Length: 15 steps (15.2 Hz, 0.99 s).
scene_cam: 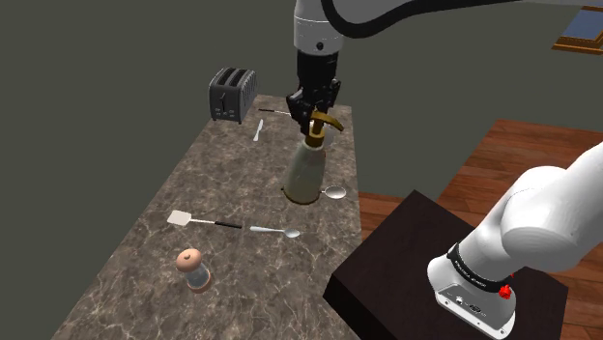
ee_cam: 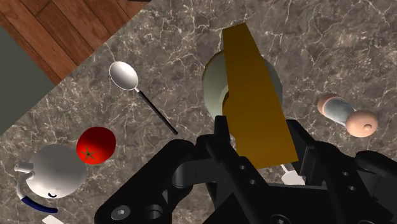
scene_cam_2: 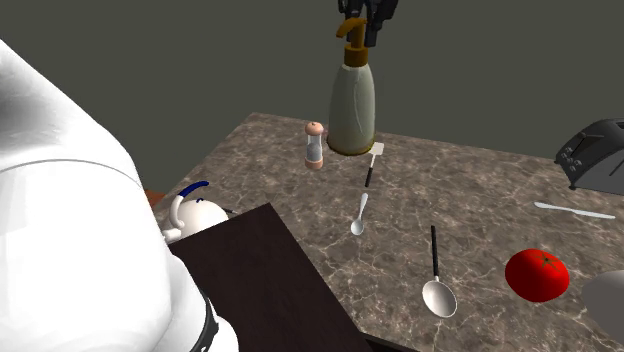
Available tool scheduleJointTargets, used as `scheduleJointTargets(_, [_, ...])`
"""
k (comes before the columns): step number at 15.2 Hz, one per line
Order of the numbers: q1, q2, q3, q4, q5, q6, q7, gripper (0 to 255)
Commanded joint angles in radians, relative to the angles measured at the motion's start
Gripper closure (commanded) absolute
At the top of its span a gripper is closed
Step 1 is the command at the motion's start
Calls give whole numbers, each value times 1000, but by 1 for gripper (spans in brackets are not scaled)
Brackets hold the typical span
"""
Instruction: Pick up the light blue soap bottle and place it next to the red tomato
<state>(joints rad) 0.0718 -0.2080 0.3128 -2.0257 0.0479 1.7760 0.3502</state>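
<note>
The soap bottle (scene_cam: pixel 307 169) is pale grey-green with a gold pump top. It hangs upright above the marbled counter (scene_cam: pixel 145 251), and my gripper (scene_cam: pixel 314 104) is shut on its pump. From the second exterior view the bottle (scene_cam_2: pixel 352 105) hangs under the gripper (scene_cam_2: pixel 366 15), well above the stone. The red tomato (scene_cam_2: pixel 537 275) lies on the counter toward that view's lower right, far from the bottle. Looking along the gripper (ee_cam: pixel 264 137), the gold pump (ee_cam: pixel 254 95) sits between the fingers, and the tomato (ee_cam: pixel 96 145) rests beside a white teapot (ee_cam: pixel 54 170).
A toaster (scene_cam: pixel 233 94) stands at the counter's far end with a knife (scene_cam: pixel 258 130) near it. A black-handled spoon (scene_cam_2: pixel 437 285) lies near the tomato. A spatula (scene_cam: pixel 193 220), a small spoon (scene_cam: pixel 275 231) and a shaker (scene_cam: pixel 193 269) lie nearer. The dark stand (scene_cam: pixel 416 270) borders the counter.
</note>
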Motion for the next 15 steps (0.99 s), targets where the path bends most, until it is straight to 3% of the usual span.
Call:
scheduleJointTargets(1, [-19, -8, -28, -4, -6, -4, -47, 255])
scheduleJointTargets(15, [-163, 58, -228, 56, -70, 3, -370, 255])
